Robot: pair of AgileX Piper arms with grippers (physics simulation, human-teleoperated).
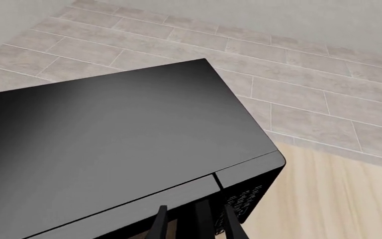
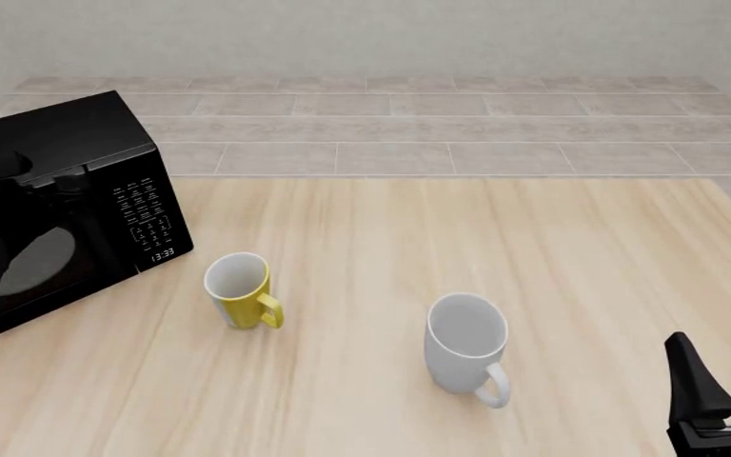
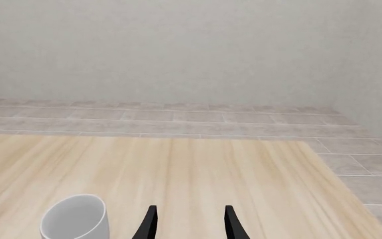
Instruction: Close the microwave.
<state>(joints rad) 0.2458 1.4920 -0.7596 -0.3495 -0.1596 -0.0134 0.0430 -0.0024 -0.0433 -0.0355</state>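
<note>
The microwave (image 2: 73,162) is a glossy black box at the table's far left, keypad panel (image 2: 148,217) facing the arms. Its white turntable (image 2: 38,262) shows through the door window. In the left wrist view its top (image 1: 111,134) fills about half the picture, and the door's top edge (image 1: 144,199) lies about flush with the panel. My left gripper (image 1: 196,226) is open at the door's front top edge, fingers (image 1: 159,221) on either side of a dark upright bar on the door. My right gripper (image 2: 725,376) is open and empty, low at the front right; it also shows in the right wrist view (image 3: 189,224).
A yellow mug (image 2: 239,288) stands just right of the microwave. A white mug (image 2: 467,343) stands near the table's middle front, left of my right gripper; it also shows in the right wrist view (image 3: 75,216). Tiled floor lies beyond the table's far edge.
</note>
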